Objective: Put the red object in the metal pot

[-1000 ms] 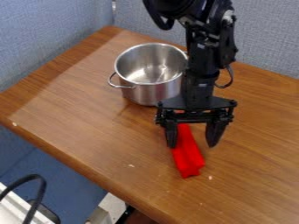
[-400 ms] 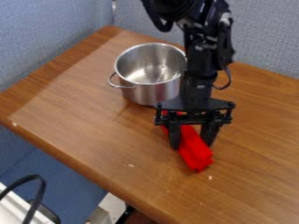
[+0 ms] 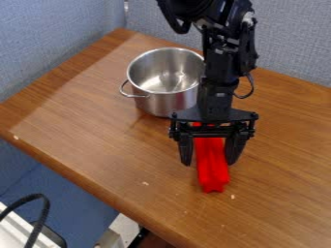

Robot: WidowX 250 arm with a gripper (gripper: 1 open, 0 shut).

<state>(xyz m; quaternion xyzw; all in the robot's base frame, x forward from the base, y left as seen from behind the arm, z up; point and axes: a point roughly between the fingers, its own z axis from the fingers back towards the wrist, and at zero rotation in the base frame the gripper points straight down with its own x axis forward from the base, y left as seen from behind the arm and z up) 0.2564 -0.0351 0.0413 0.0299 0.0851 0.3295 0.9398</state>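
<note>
Black robot arm reaching down from the top of the view, its black two-fingered gripper (image 3: 214,152) pointing straight down at the wooden tabletop (image 3: 91,107). Fingers spread wide, released, one on each side of the bright red elongated rectangular block (image 3: 211,166). Block lying flat on the wood near the table's front edge, upper end tucked between the two fingers, lower end sticking out below them toward the camera. Hard to tell from this angle whether either fingertip actually touches the block's sides; nothing visibly clamped. Ridges on the block's top not resolvable here, only a plain red face.

Small round shiny stainless-steel pot (image 3: 165,80) standing upright behind and to the left of the gripper, toward the table's far corner, apart from the block. Inside of the pot visible and reflecting light, with only bare metal showing; one short handle jutting out on its left side near the rim. Arm's lower link passing just in front of the pot's right edge in this view.

Blue-grey wall behind the table, blue floor to the lower left, and a black cable (image 3: 29,215) looping in the bottom left corner.
</note>
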